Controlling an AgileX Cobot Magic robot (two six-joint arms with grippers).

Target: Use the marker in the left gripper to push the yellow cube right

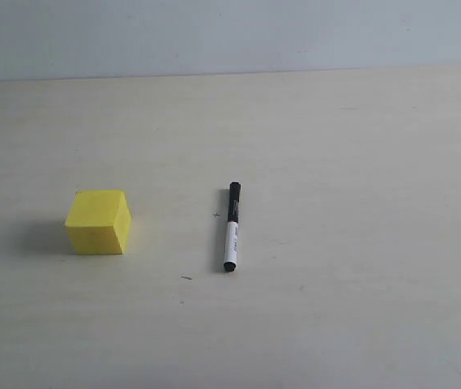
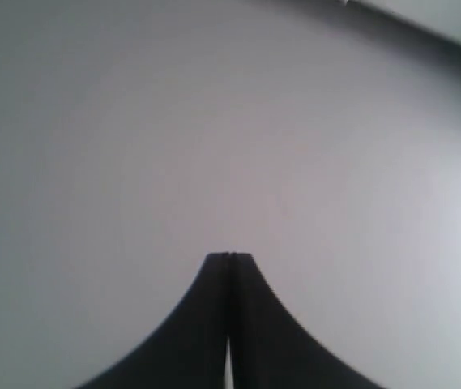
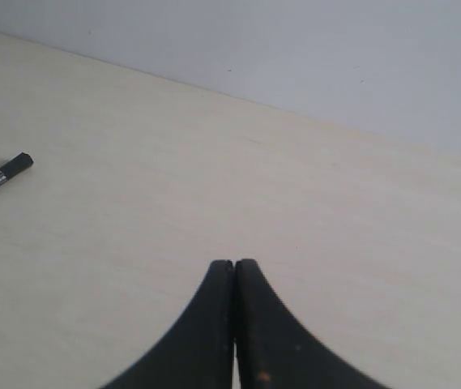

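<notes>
On the pale cream table [image 1: 352, 259], near the middle of the exterior view, lies the slim marker [image 1: 232, 228] with its long black cap, white printed barrel and small black tip. It rests flat, running nearly along the view's depth with the cap end toward the far side and the tip end nearer the camera. Nothing grips it. The print on the barrel is too small to read.

To its left in that view, well apart, sits the plain bright yellow cube [image 1: 98, 223]. It is matte and sharp-edged, flat on the table, with a soft shadow at its left side. A pale blue-grey wall [image 1: 214, 32] rises behind the table's far edge.

Both grippers show only in their own wrist views. The left gripper [image 2: 229, 255] has its black fingers [image 2: 198, 324] pressed together at the tips, with nothing between them and only a hairline of light lower down. Beyond them is a blurred, featureless grey-white surface, and I cannot tell whether it is table or wall. A darker band crosses one corner.

The right gripper [image 3: 234, 261] is likewise closed tip to tip and holds nothing, poised over bare table [image 3: 133, 243]. In its view the marker [image 3: 2, 177] lies well away from the fingers [image 3: 275, 332]. Only the cap and part of the barrel are visible there, the rest being cut off by the picture's edge.
</notes>
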